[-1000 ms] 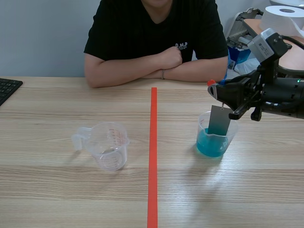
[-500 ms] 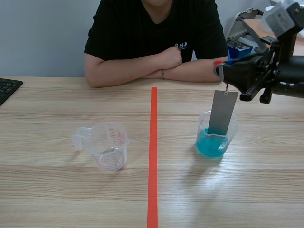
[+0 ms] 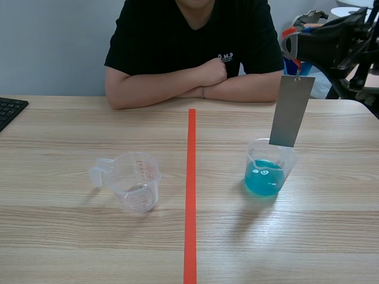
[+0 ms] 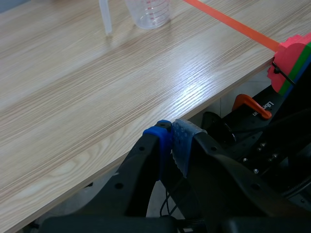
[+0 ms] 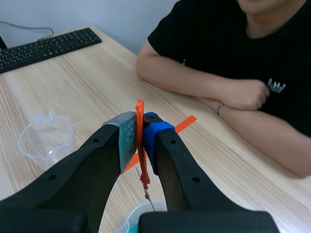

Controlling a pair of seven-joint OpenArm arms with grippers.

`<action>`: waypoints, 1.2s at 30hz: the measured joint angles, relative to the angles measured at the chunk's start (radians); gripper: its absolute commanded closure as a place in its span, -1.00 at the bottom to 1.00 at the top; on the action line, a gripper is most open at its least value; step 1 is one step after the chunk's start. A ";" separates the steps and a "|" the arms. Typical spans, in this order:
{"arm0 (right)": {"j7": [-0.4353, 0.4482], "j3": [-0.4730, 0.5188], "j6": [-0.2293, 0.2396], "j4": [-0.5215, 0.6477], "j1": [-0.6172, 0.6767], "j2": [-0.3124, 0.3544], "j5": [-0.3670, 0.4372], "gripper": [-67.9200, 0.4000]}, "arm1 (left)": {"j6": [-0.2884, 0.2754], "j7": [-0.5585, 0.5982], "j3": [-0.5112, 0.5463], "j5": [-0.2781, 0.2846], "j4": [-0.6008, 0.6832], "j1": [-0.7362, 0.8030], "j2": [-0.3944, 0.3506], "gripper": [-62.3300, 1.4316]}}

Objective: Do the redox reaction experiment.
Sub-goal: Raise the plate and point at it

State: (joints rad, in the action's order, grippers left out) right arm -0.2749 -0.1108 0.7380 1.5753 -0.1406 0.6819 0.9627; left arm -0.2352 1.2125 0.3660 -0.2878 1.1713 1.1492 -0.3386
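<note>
- Held an orange tab (image 5: pixel 140 127) clamped in the right end effector (image 3: pixel 291 42), upper right of frame.
- Dangled a grey plate (image 3: pixel 291 110) under the tab, lower end at the rim of the beaker (image 3: pixel 269 168), above its blue liquid (image 3: pixel 264 180).
- Had the beaker right of centre on the table (image 3: pixel 71 236), an empty cup (image 3: pixel 135 180) left of centre.
- Showed the left end effector (image 4: pixel 171 141) closed on nothing, past the table edge.
</note>
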 measured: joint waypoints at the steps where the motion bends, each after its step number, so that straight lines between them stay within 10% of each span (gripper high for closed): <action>1: -0.019 0.009 0.000 0.011 0.000 0.000 0.018 0.94 | 0.000 0.000 0.000 0.000 0.000 0.000 0.000 0.87; 28: -0.172 0.110 0.000 0.138 0.000 0.000 0.176 0.94 | -0.001 -0.015 0.000 0.002 0.000 0.000 -0.059 0.87; 36: -0.172 0.110 0.000 0.138 0.000 0.000 0.176 0.94 | -0.113 -0.031 0.000 0.177 -0.004 -0.021 -0.227 0.87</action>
State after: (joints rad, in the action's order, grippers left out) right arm -0.4469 -0.0010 0.7380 1.7134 -0.1406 0.6819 1.1385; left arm -0.3477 1.1820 0.3660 -0.1108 1.1671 1.1278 -0.5652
